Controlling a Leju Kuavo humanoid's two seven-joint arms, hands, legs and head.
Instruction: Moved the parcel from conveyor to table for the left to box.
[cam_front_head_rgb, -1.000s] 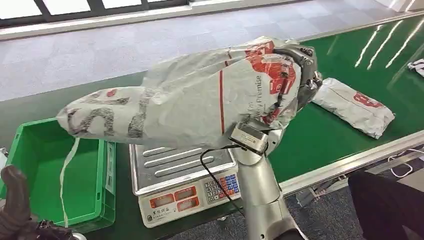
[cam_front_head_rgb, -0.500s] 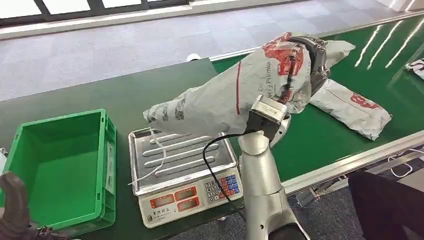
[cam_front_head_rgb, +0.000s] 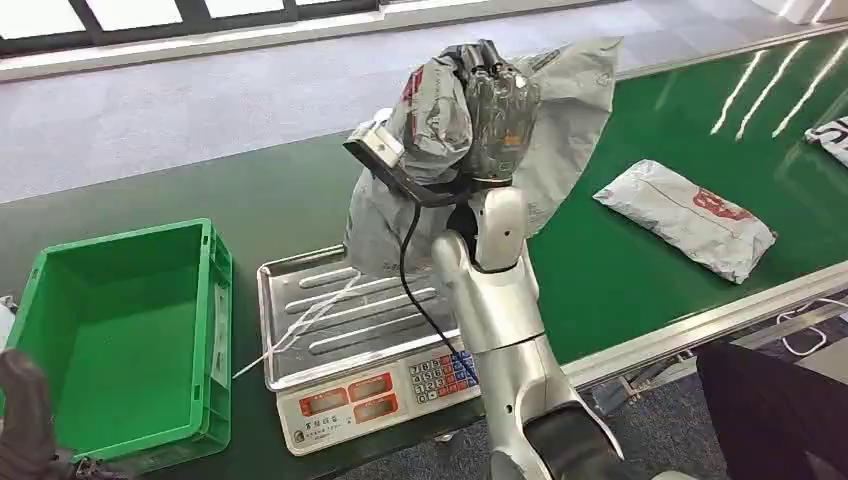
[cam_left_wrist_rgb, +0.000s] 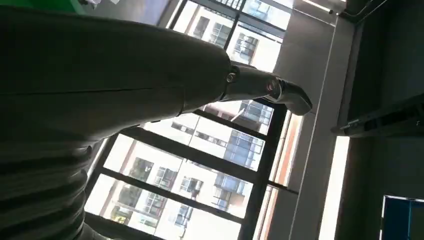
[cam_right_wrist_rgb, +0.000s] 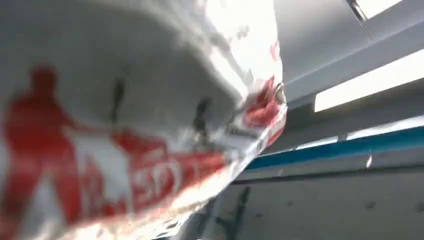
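Observation:
My right hand (cam_front_head_rgb: 497, 100) is raised above the scale and grips a grey parcel bag (cam_front_head_rgb: 560, 130) with red print. The bag hangs down from the hand, its lower end just above the scale's steel tray (cam_front_head_rgb: 300, 330). The right wrist view has the same bag (cam_right_wrist_rgb: 125, 115) close up, blurred, hiding the fingers. A loose white strip (cam_front_head_rgb: 290, 335) trails from the bag across the tray. My left hand (cam_front_head_rgb: 25, 420) is low at the near left beside the green crate (cam_front_head_rgb: 120, 330); in the left wrist view the left hand (cam_left_wrist_rgb: 125, 65) is a dark shape with a finger stretched out.
A second grey parcel (cam_front_head_rgb: 690, 215) lies on the green conveyor belt (cam_front_head_rgb: 780, 120) to the right. Another parcel's corner (cam_front_head_rgb: 830, 135) sits at the far right edge. The scale's keypad (cam_front_head_rgb: 440, 375) faces me. A dark object (cam_front_head_rgb: 770, 410) stands at the near right.
My right arm has swung left and turned upward, carrying the bag from over the belt to above the scale. The bag now hangs down instead of stretching sideways.

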